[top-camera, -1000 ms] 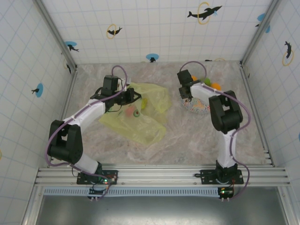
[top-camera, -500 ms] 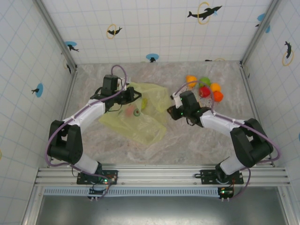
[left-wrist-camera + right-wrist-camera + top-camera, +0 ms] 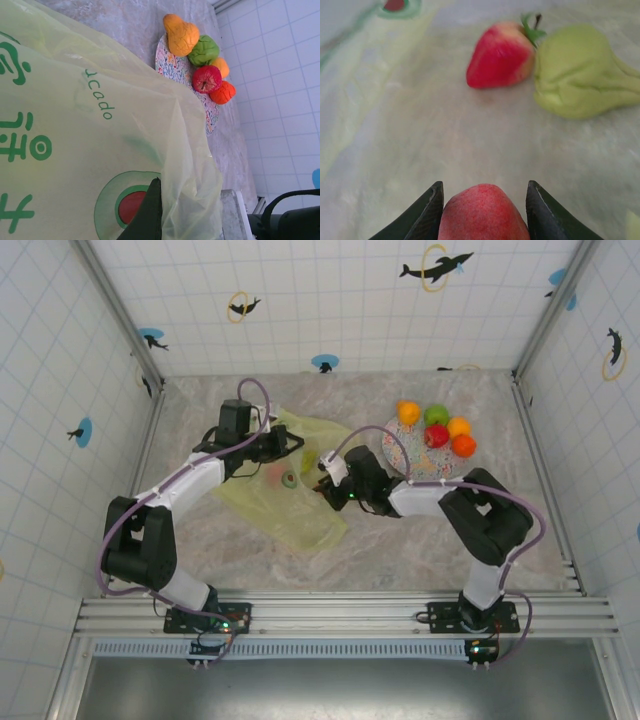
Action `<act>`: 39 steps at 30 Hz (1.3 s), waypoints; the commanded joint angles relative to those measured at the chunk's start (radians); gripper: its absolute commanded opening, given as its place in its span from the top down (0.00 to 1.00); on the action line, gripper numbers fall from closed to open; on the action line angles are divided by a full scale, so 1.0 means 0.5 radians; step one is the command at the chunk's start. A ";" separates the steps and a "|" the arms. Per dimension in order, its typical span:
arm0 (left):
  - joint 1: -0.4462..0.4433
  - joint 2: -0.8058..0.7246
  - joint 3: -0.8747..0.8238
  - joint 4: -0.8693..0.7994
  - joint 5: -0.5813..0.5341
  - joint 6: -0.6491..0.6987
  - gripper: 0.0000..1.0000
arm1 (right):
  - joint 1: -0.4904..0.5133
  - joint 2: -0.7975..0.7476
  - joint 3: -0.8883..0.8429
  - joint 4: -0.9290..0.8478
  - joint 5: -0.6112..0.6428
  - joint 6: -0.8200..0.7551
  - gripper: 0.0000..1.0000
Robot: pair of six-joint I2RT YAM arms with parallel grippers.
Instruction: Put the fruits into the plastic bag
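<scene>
Here, my right gripper (image 3: 485, 195) is closed partway on a red fruit (image 3: 484, 216), a finger against each side, over the plastic bag (image 3: 300, 510) film where a strawberry (image 3: 500, 55) and a green pear (image 3: 580, 72) lie touching. My left gripper (image 3: 288, 445) sits at the bag's rim; whether it clamps the film I cannot tell. Five other fruits (image 3: 435, 427) sit on the plate (image 3: 392, 452) on the counter (image 3: 420, 540).

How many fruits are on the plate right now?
5, clustered at the far side of the plate: orange pear-shaped fruit, green fruit, small orange fruit, red fruit, red-orange fruit. None appears hidden.
</scene>
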 commanded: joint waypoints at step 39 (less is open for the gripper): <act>0.014 -0.092 -0.035 0.049 -0.015 -0.038 1.00 | 0.228 0.125 -0.208 0.930 0.348 0.515 0.21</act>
